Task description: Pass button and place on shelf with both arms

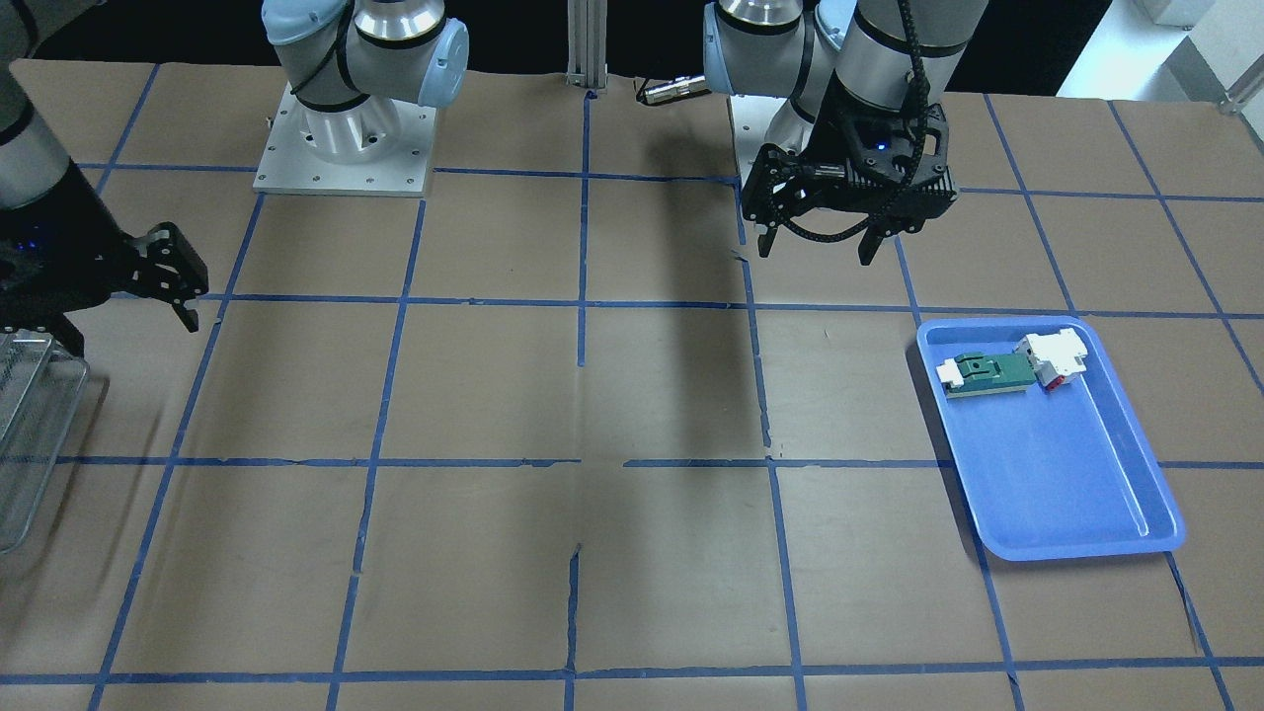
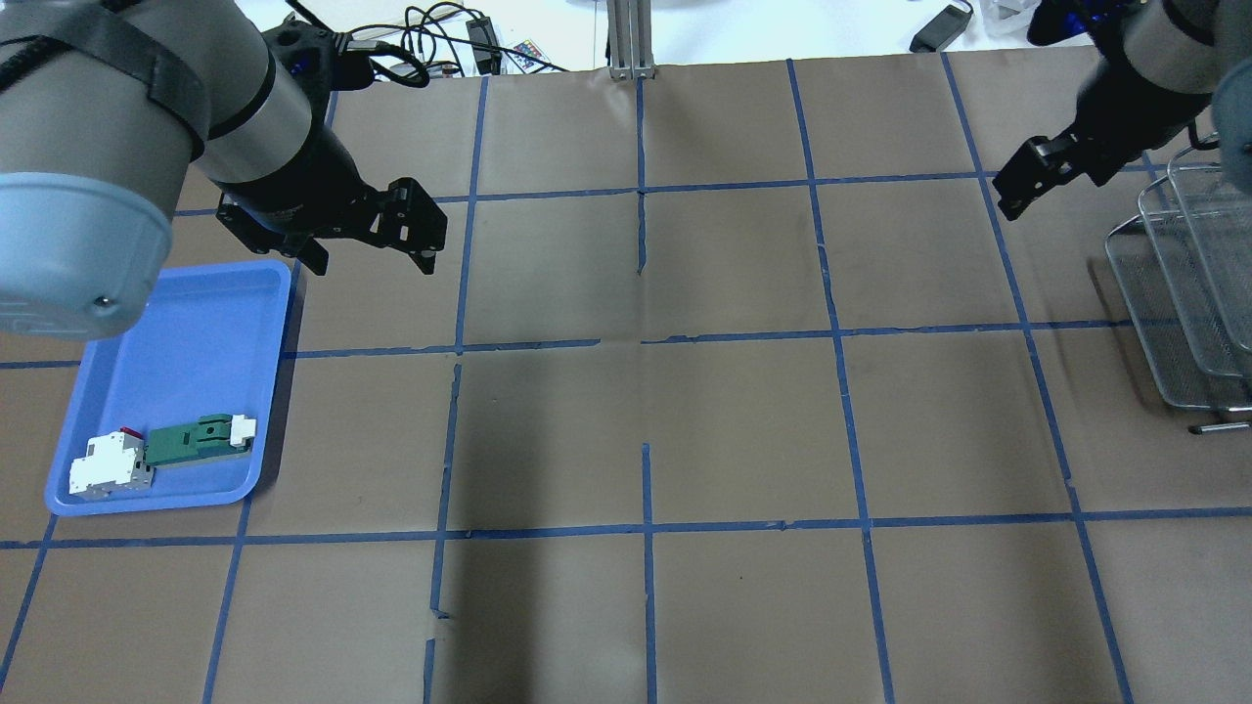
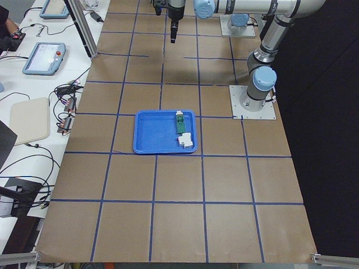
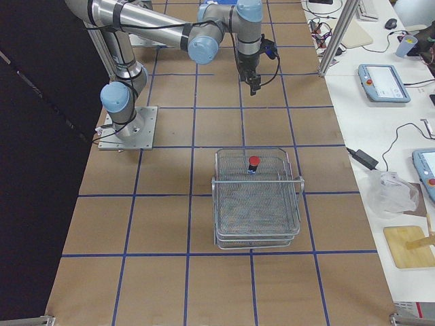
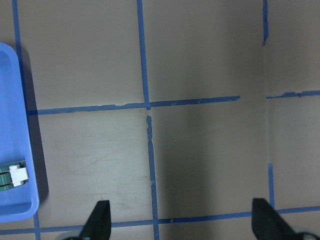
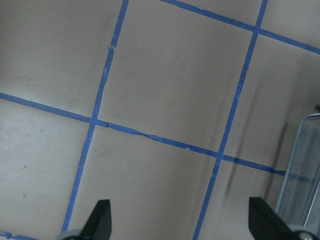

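Note:
The button point(image 4: 253, 163), with its red cap up, stands in the top basket of the wire-mesh shelf point(image 4: 257, 197), near the basket's far rim. It shows only in the exterior right view. The shelf also shows at the overhead view's right edge point(image 2: 1184, 293) and in the front view point(image 1: 30, 434). My right gripper point(image 2: 1017, 194) hangs open and empty above the table, just beside the shelf toward the table's middle; its wrist view point(image 6: 180, 222) shows bare table and the shelf's edge point(image 6: 305, 165). My left gripper point(image 2: 372, 262) is open and empty, above the table by the blue tray's far corner.
A blue plastic tray point(image 2: 186, 352) lies on the robot's left side, also seen in the front view point(image 1: 1086, 494). It holds a green-and-white connector piece point(image 2: 196, 440) and a white block with a red bit point(image 2: 108, 464). Brown paper with blue tape lines covers the table.

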Controlling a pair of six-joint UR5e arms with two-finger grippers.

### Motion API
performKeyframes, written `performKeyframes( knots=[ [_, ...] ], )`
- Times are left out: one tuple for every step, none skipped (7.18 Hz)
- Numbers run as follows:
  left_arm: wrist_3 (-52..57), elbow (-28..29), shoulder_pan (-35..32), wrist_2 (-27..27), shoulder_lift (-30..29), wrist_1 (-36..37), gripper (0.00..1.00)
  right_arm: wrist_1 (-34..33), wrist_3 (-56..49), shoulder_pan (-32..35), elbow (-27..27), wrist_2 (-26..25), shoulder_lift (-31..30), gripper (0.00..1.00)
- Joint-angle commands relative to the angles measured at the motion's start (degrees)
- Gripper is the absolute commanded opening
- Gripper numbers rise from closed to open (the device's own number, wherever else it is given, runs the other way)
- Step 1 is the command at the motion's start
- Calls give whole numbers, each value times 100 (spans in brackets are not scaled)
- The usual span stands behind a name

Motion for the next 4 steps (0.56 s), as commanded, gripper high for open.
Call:
performKeyframes(
  knots=[
    [0,0,4,0,3,0,100,-76,1570,377,-135,-17,-7,100],
    [0,0,4,0,3,0,100,-7,1975,395,-292,-34,28,100],
    [0,0,4,0,3,0,100,341,2727,421,-346,-43,46,100],
    [0,0,4,0,3,0,100,493,2874,552,-329,-260,-6,100]
  ],
)
